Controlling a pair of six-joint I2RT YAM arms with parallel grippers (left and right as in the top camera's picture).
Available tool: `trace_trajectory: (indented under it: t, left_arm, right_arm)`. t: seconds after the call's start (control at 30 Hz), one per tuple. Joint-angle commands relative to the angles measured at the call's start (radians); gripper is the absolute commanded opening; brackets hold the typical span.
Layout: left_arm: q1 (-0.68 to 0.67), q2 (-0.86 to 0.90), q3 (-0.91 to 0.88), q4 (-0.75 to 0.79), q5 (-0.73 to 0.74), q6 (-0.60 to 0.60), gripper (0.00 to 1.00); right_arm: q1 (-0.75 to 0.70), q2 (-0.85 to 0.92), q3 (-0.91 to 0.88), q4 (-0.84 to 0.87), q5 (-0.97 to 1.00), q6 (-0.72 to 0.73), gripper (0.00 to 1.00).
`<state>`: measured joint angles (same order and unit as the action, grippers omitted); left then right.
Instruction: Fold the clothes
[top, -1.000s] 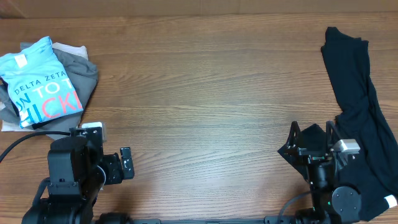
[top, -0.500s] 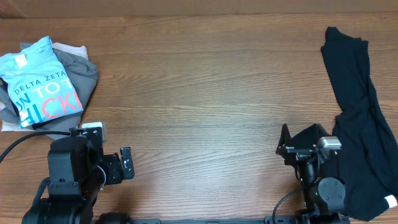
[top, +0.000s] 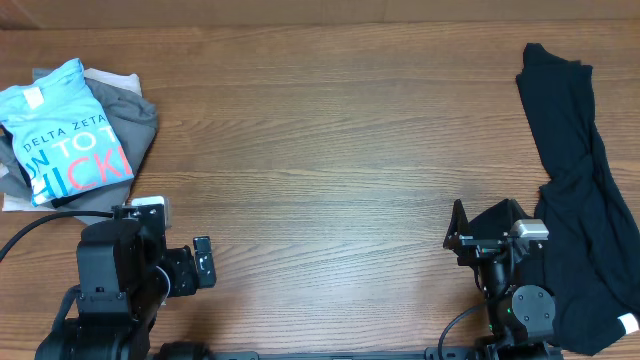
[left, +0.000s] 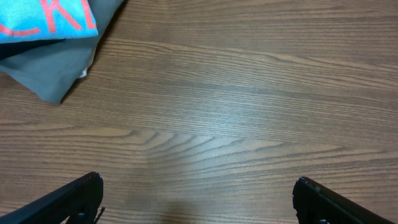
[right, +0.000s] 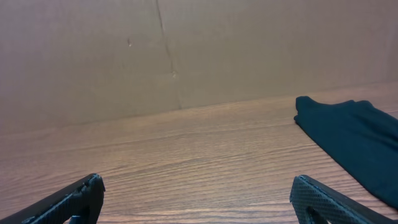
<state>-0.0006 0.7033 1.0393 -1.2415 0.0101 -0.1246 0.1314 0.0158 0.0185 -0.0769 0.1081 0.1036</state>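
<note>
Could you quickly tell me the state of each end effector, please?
Left end effector: open, holding nothing.
Right end effector: open, holding nothing.

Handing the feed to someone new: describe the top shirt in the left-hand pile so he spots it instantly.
On the wooden table, look to the far-left corner, where a pile of clothes lies. The top piece is the light-blue T-shirt with large white and coral lettering; the grey garment under it is plain, and the black garment lies alone on the right.
</note>
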Motion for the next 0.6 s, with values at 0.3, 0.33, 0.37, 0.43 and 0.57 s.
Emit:
trace_trajectory:
  t: [0.3,0.33,0.37,0.43,0.57]
  left_arm:
    - [0.0,-0.119,-0.049,0.029,-0.044,0.0,1.0]
    - [0.0,-0.143,-0.075,0.052,-0.044,0.003,1.0]
    - [0.0,-0.201,-0.147,0.121,-0.044,0.011,1.0]
    - [0.0,-0.298,-0.28,0.24,-0.043,0.013,1.0]
    - [0.0,-0.465,-0.519,0.457,-0.015,0.013,1.0]
  right_arm:
    - [-0.004,-0.007,-0.01,0.004,0.003,-0.006,1.0]
    - [-0.004,-0.007,-0.01,0.004,0.003,-0.006,1.0]
    - [-0.004,-0.007,-0.01,0.004,0.003,-0.006,1.0]
    - [-0.004,-0.007,-0.01,0.004,0.003,-0.006,1.0]
    - [-0.004,-0.007,-0.01,0.004,0.003,-0.006,1.0]
